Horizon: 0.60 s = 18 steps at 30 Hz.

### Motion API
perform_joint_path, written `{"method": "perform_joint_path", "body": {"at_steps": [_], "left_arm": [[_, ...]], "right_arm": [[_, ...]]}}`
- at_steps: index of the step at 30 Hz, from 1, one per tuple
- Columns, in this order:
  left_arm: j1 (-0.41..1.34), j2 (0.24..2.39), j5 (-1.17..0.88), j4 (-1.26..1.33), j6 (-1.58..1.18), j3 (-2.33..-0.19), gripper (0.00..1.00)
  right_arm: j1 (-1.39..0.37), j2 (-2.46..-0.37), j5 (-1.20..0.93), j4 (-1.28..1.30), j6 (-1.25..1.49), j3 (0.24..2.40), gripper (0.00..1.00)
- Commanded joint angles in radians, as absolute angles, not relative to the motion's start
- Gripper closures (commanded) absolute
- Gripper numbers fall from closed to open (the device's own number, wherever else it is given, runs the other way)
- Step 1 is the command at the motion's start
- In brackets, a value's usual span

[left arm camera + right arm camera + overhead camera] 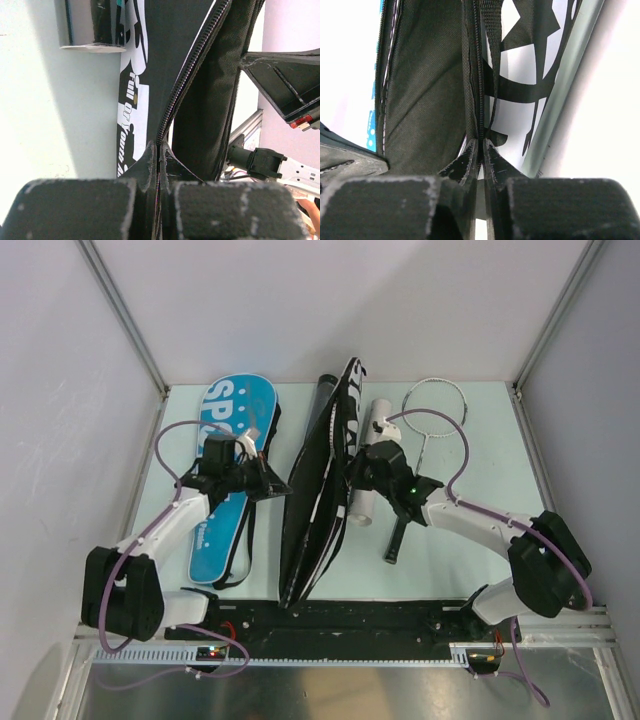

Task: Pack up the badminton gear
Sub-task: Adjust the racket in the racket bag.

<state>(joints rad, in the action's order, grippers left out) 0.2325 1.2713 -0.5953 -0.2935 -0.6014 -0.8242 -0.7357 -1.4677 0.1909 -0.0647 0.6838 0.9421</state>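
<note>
1. The black cover (315, 510) stands on its long edge in the middle of the worktop (470, 540), running from the near edge towards the rear. Its zip is undone and its two sides are parted a little.
2. The left pincer (272, 480) is clamped on the cover's left zip edge. The right pincer (352, 472) is clamped on the right zip edge.
3. Both wrist views show dark lining inside the cover. I cannot tell whether anything lies in it.
4. The blue cover (215, 540) lies flat towards the left edge, under the left arm. What it contains cannot be seen.
5. The black tube (325, 390) lies at the rear edge, just beside the black cover's far end.
6. The white tube (362, 502) lies on the worktop just to the right of the black cover.
7. The silver racket (396, 538) lies bare further right, with its head towards the rear right corner.
</note>
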Motion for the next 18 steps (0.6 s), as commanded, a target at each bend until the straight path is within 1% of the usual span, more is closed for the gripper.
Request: {"method": "perform_joint_path", "body": {"at_steps": [1, 4, 7, 13, 18], "left_arm": [[0.226, 1.296, -0.645, -0.278, -0.576, -0.858, 1.00], [0.226, 1.292, -0.648, -0.277, -0.574, -0.861, 1.00], [0.227, 1.282, -0.650, -0.277, -0.573, -0.863, 1.00], [0.226, 1.286, -0.658, -0.277, -0.571, -0.864, 1.00], [0.226, 1.286, -0.658, -0.277, -0.574, -0.866, 1.00]], "right_arm": [[-0.744, -1.426, 0.186, -0.061, 0.660, 0.941, 0.86], [-0.753, -1.403, 0.189, -0.038, 0.671, 0.947, 0.77], [-0.774, -1.369, 0.211, -0.015, 0.674, 0.963, 0.70], [-0.882, -1.327, 0.288, 0.026, 0.646, 1.013, 0.66], [-0.972, -1.364, 0.319, 0.018, 0.638, 1.046, 0.66]]}}
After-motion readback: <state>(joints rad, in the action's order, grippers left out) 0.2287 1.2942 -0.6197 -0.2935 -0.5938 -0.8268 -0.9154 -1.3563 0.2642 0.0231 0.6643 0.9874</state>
